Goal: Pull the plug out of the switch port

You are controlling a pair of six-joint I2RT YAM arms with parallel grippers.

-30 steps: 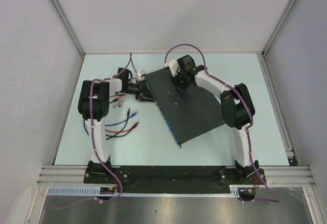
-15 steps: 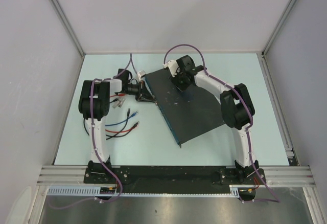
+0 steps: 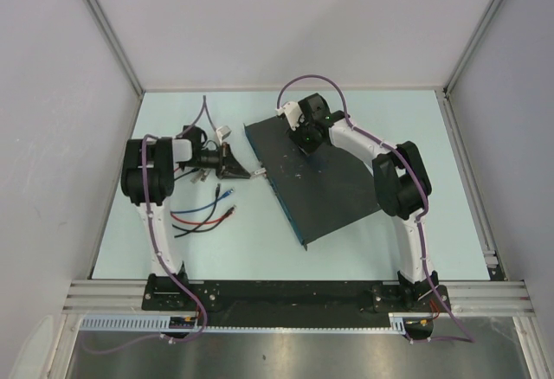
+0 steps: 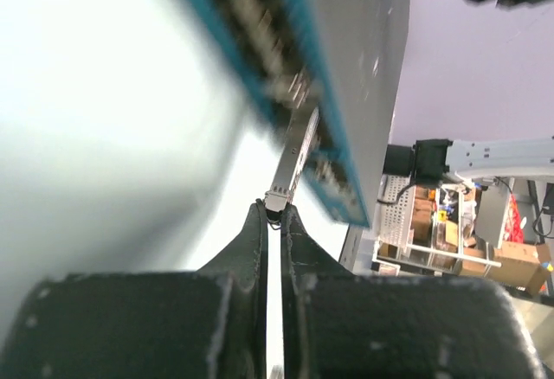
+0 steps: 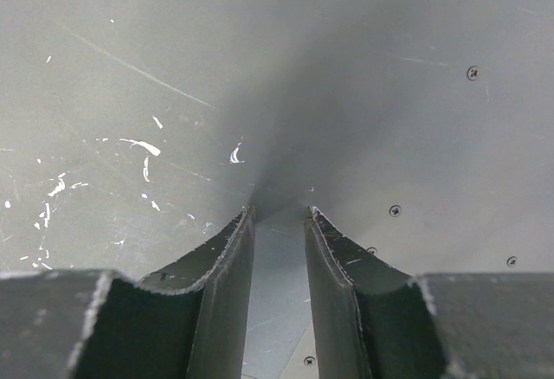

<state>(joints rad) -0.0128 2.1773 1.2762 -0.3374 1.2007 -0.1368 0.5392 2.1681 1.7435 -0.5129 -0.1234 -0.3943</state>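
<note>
We see the pale tabletop (image 3: 363,249) carrying the switch (image 3: 325,180), which lies slantwise right of centre just where it lay a second ago, its bluish socket edge facing left. The right gripper (image 3: 307,137) sits on the switch's far corner as before. Its fingers (image 5: 221,258) stand a little apart with nothing between them, tips down on the scuffed top. The left gripper (image 3: 245,171) has drawn back leftwards: a second ago it was against the socket edge, and now bare tabletop shows between them. Its fingers (image 4: 255,240) are clamped on the slim silver plug (image 4: 293,161), whose far end reaches the socket row; through the blur we cannot tell whether it is free. Loose cables (image 3: 203,219) lie left of the switch, unmoved.
</note>
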